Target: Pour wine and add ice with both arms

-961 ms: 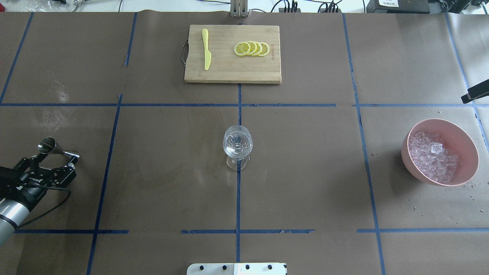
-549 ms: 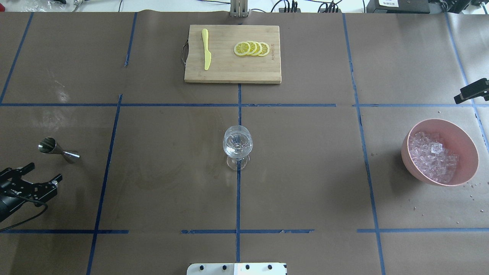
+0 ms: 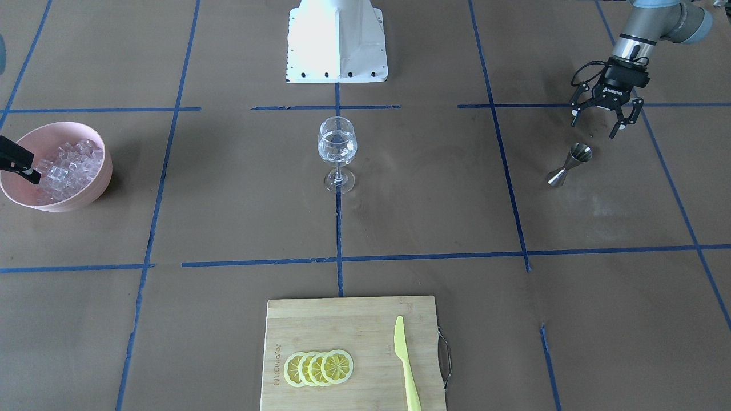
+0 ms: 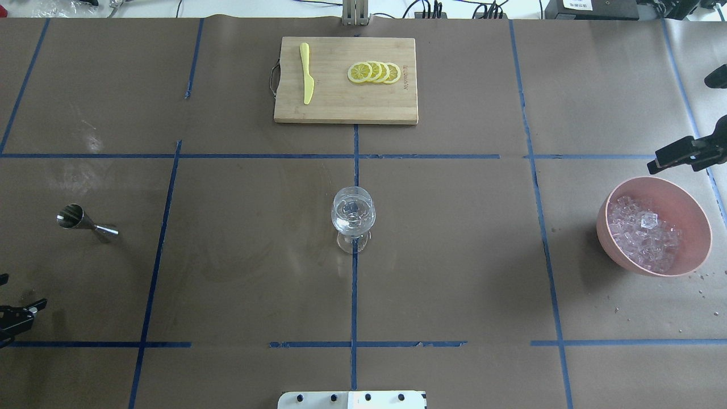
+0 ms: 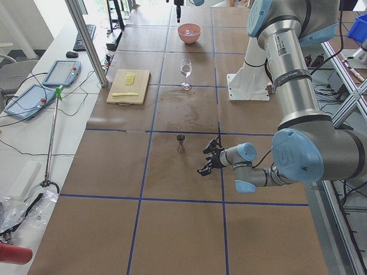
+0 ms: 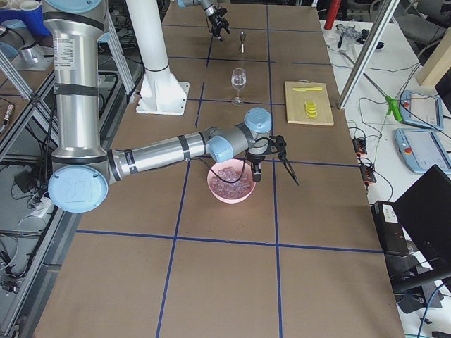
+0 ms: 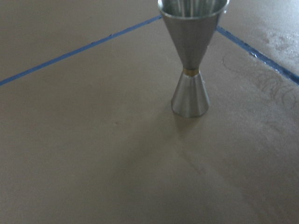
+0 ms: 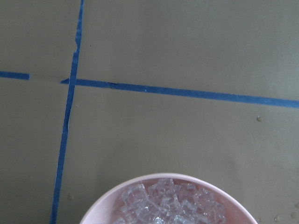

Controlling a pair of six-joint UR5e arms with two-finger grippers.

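Pouring looks done: the left pincer (image 3: 595,127) hangs spread and empty near the jigger (image 3: 569,164), which stands upright on the bench (image 4: 454,255), long axis vertical, wide cup up. Mid-bench the wine glass (image 4: 352,211) stands mouth up, holding clear liquid and perhaps one cube. Ice (image 4: 642,233) lies heaped in the pink bowl (image 4: 690,199), pointing no one way, and the right pincer (image 6: 275,172) is spread by the far rim, so icing seems left.
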